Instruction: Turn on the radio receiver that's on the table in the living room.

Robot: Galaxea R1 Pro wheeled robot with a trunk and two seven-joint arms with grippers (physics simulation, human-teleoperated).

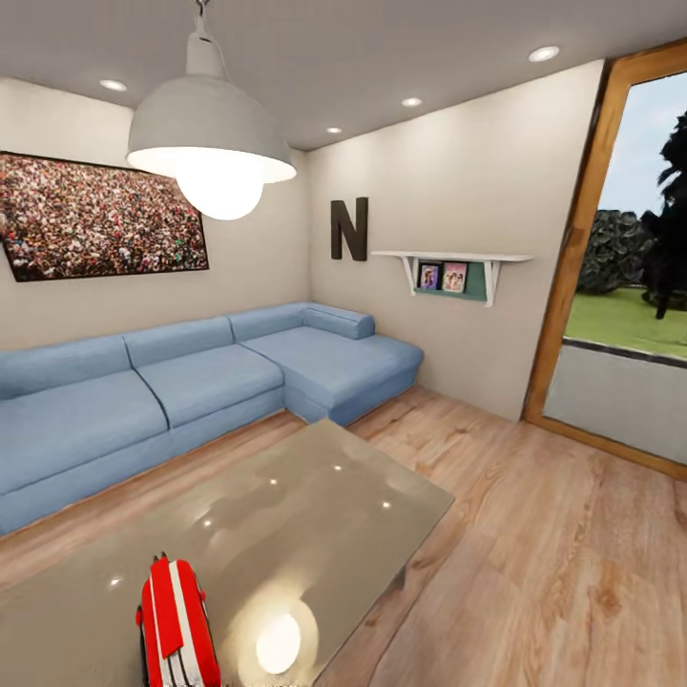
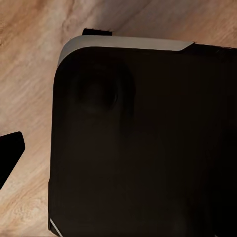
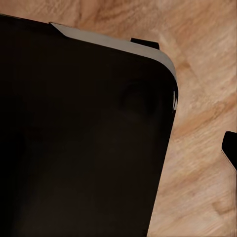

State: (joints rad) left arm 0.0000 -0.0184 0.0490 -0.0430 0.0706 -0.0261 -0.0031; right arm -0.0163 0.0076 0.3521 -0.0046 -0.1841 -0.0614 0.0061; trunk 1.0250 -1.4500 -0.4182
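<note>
The living room (image 1: pixel 401 191) spreads out ahead, with a blue L-shaped sofa (image 1: pixel 191 382) from nine to twelve o'clock, a framed crowd picture (image 1: pixel 100 219) above it, a pendant lamp (image 1: pixel 212 143) near eleven and a glazed door (image 1: pixel 630 267) at two to three. Nearer lies the tabletop (image 1: pixel 315 496), a broad glossy grey-beige slab whose sheen looks slick, so anything nudged on it may well slide. At seven o'clock, on the tabletop's near end, stands the radio receiver (image 1: pixel 176 625), narrow striped edge up and cut off by the frame's lower edge. It looks like a small, light, rigid shell; steadying it by its flat red sides or its thin wire handle seems wise, with only a light press on the control. Both wrist views look down on light wood floor (image 2: pixel 29 74) past a dark robot body (image 2: pixel 148 148); whether either arm's fingers are spread or closed I cannot tell.
</note>
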